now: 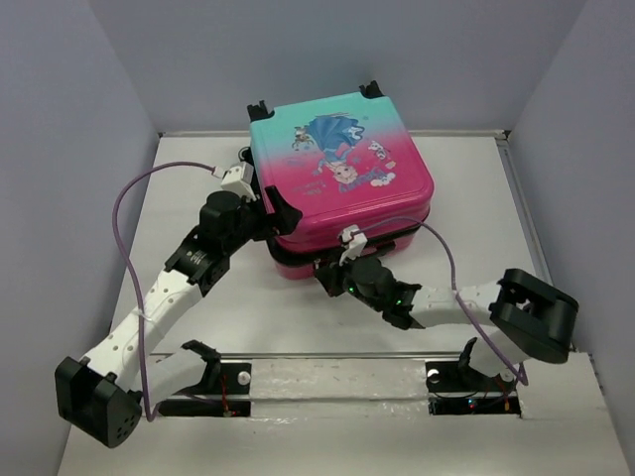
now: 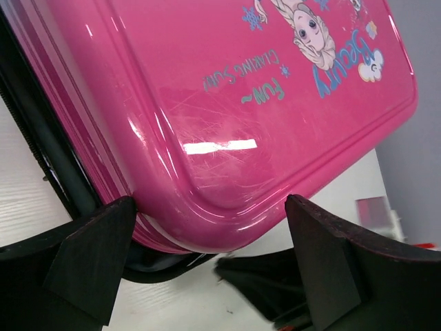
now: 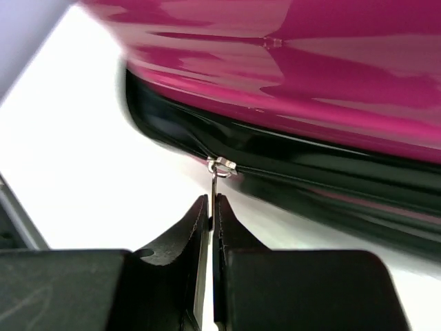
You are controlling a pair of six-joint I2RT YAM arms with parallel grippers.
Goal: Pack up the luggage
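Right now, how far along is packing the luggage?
Done: the lid of the pink-to-teal hard-shell suitcase is down. In hand: the right pincer is shut on its small metal zipper pull; the open left pincer straddles a pink corner. Left: zipping it shut.

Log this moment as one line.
luggage: lid down | left fingers: open, straddling its corner | right fingers: shut on zipper pull

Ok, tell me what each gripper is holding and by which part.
Right gripper pinches the luggage by its zipper pull, at the tab's lower end. Left gripper is open around the luggage's corner, holding nothing.
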